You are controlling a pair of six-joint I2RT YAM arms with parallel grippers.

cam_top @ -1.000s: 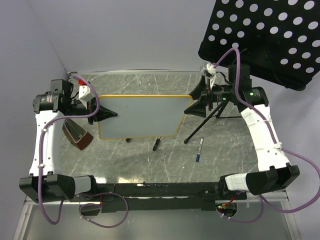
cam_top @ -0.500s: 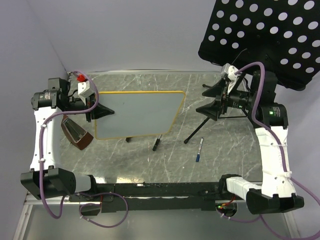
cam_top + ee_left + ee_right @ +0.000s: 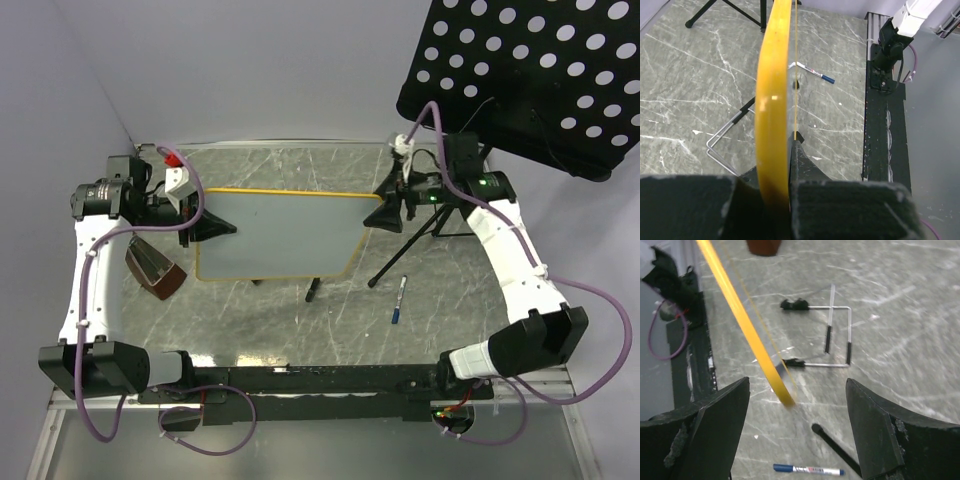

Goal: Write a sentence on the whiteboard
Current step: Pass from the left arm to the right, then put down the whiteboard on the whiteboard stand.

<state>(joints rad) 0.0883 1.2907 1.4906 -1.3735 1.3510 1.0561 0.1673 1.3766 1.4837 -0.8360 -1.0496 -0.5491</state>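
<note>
Finding, just left of the whiteboard [image 3: 285, 235] and toward its near side, a dark brown wedge-shaped block [image 3: 155, 270] lying on the marble table [image 3: 300, 330]. Pinching the whiteboard's left edge with the left gripper [image 3: 207, 226], jaws pressed shut on the tan-orange frame. Showing, in the left wrist view, that frame running edge-on straight out from between the black fingers [image 3: 810, 175]. Presenting a plain pale face to the overhead camera, long side running left to right. Revealing, from the right wrist view, a wire foot [image 3: 848, 351] on the table below the whiteboard. Spotting a black padded end of the wire foot just off the whiteboard's near edge. Straddling the whiteboard's right edge with the right gripper [image 3: 383, 212], jaws spread wide and, in the right wrist view, standing clear on either side of the frame's rounded corner, gripping nothing. Noting a blue-capped marker [image 3: 399, 300] near the whiteboard's right near corner, beside a tripod leg [image 3: 395, 262]. Ending right of and beyond the whiteboard at the black perforated music-stand panel [image 3: 530, 70].
</note>
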